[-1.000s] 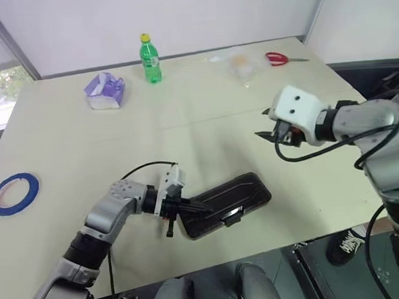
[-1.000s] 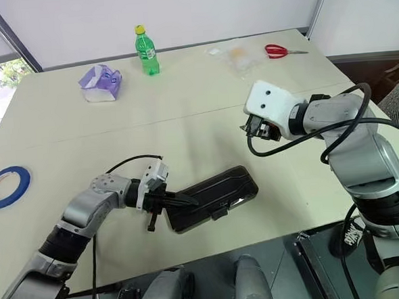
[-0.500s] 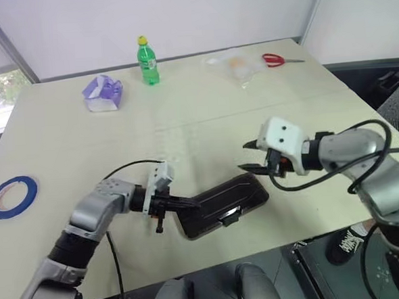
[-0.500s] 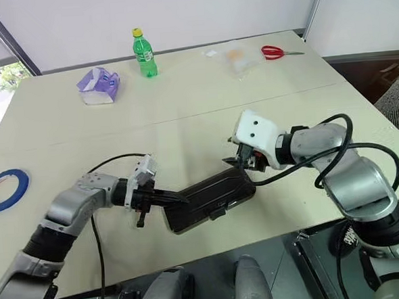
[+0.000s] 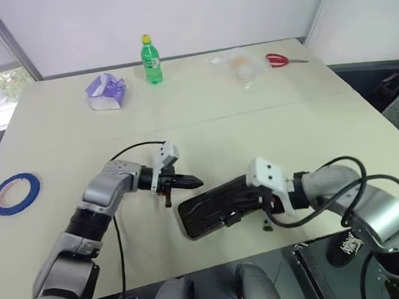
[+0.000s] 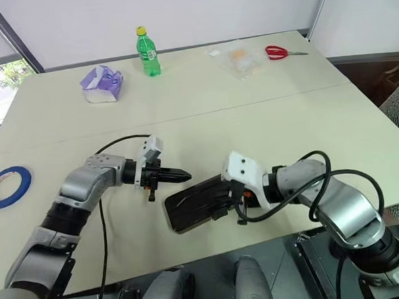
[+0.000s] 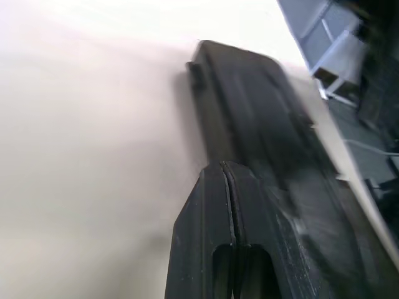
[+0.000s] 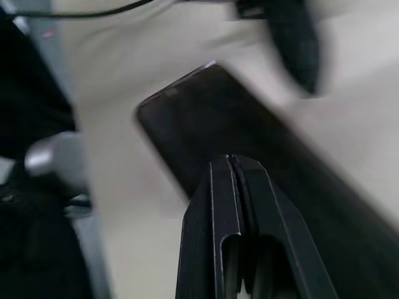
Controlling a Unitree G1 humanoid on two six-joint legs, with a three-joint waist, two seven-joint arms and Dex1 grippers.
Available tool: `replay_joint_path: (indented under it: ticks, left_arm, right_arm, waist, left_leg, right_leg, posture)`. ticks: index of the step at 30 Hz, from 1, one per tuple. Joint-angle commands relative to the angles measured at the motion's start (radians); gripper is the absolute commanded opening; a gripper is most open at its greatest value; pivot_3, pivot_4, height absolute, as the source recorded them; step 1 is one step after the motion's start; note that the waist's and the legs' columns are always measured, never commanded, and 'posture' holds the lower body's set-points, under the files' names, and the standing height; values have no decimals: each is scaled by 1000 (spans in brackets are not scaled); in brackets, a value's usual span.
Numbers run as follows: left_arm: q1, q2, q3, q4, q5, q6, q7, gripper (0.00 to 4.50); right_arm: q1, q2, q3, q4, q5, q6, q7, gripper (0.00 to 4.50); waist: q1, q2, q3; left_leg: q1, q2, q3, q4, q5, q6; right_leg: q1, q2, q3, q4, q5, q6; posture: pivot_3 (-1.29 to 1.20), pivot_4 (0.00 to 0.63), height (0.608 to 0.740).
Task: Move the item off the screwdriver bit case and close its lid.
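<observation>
The screwdriver bit case (image 5: 207, 213) lies flat near the table's front edge, slanting from near left to far right. Its dark lid (image 6: 193, 205) is down over it, with the small black latch (image 5: 232, 219) on the near long edge. Nothing lies on top of the case. My left gripper (image 5: 196, 183) is shut and hovers just beyond the case's left end, pointing right. My right gripper (image 5: 245, 202) is shut, with its tips over the right part of the lid. In the right wrist view the shut fingers (image 8: 232, 187) lie over the dark lid (image 8: 206, 112); whether they touch it I cannot tell.
At the far side stand a green bottle (image 5: 150, 57), a purple tissue packet (image 5: 105, 91), a clear plastic bag (image 5: 240, 65) and red scissors (image 5: 279, 60). A blue tape roll (image 5: 14, 193) lies at the left edge. The table's front edge (image 5: 213, 265) runs close in front of the case.
My right gripper came down and back from above the table onto the case's right part and shut. My left gripper drew off the case's left end, a little farther away.
</observation>
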State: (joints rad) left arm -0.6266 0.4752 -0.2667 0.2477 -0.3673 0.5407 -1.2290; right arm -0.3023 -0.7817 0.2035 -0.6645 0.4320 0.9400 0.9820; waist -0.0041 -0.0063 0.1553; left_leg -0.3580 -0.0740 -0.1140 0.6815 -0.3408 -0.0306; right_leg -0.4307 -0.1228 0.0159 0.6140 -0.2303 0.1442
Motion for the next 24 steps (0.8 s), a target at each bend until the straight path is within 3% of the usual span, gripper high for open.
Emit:
replay_joint_path:
  ticks: [1,24]
  left_arm:
    - [-48,-50,-19,71,55,-74,22,0]
    - [4,-148,-76,106,165,-166,9,0]
  right_arm:
    - [29,-23,46,10,-30,-63,-6,38]
    - [43,-38,141,106,-175,-161,-92,38]
  waist:
    - [0,0,0]
    - [-4,-2,1]
  left_leg:
    - [0,0,0,0,0,0]
    - [0,0,0,0,0,0]
  right_leg:
    - [0,0,0,0,0,0]
    - [0,0,0,0,0,0]
  posture:
    - [0,150,740]
    - [0,150,740]
